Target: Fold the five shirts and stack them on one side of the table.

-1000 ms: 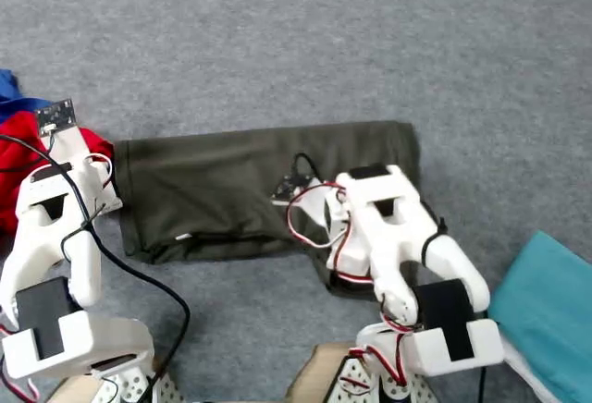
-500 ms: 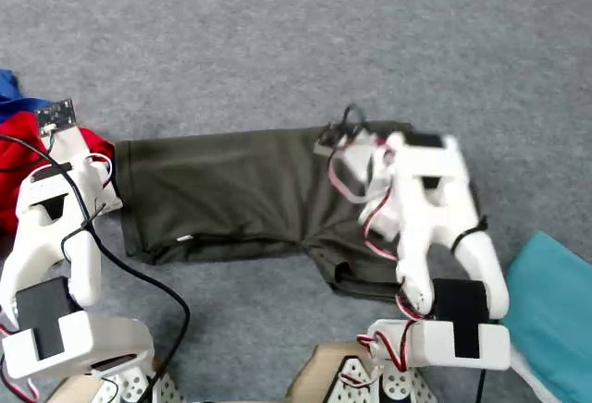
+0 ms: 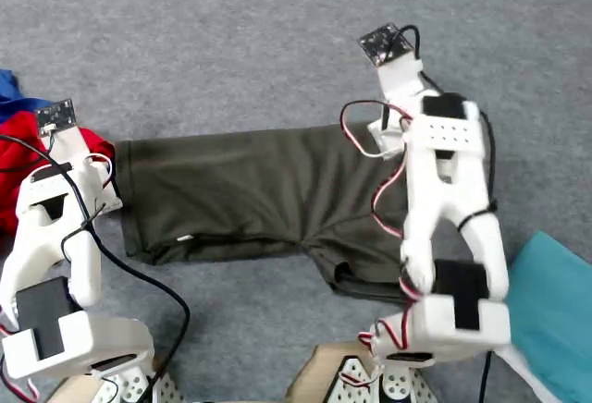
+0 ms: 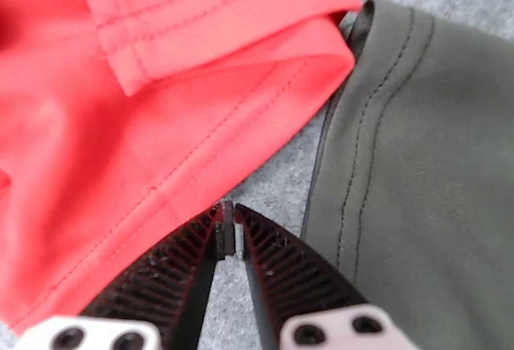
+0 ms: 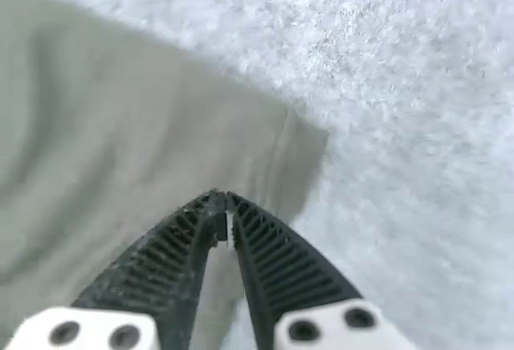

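Observation:
A dark olive shirt [image 3: 231, 190] lies spread across the middle of the grey table, with a rumpled flap at its near right. My right gripper [image 3: 388, 133] hovers shut over the shirt's far right corner; in the right wrist view the shut gripper [image 5: 222, 215] sits above the olive shirt [image 5: 120, 125] close to its edge. My left gripper [image 3: 108, 177] is at the shirt's left edge. In the left wrist view the shut gripper [image 4: 228, 234] is above the hem of a red shirt [image 4: 120, 85], beside the olive shirt [image 4: 418, 165].
The red shirt [image 3: 18, 149] is bunched at the table's left edge with a blue cloth [image 3: 6, 84] behind it. A teal shirt [image 3: 546, 297] lies at the near right. Bare grey table [image 3: 277, 52] stretches along the far side.
The right arm has swung from the shirt's near right flap out to its far right corner. The left arm has stayed still. The shirt looks unmoved.

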`<state>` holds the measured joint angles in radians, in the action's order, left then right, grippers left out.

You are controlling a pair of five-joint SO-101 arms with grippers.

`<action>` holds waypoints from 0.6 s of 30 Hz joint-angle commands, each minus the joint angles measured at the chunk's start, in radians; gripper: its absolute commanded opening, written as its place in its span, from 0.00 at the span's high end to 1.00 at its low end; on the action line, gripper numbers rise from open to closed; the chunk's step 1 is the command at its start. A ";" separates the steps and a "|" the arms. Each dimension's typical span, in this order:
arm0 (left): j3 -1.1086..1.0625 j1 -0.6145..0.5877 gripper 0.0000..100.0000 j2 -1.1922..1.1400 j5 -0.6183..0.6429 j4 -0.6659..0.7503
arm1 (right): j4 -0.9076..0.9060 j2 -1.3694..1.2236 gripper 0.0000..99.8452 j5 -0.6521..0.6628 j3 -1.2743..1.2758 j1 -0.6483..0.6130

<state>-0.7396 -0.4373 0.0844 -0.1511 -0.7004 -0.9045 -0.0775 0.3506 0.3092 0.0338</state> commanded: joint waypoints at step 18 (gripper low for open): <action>-0.028 -0.009 0.98 0.045 0.006 0.075 | 0.272 -0.179 0.99 -0.169 -0.030 0.001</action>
<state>-0.7733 -0.4373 0.0844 -0.1511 -0.6299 -0.6283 -0.2585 0.1910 0.3184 0.0215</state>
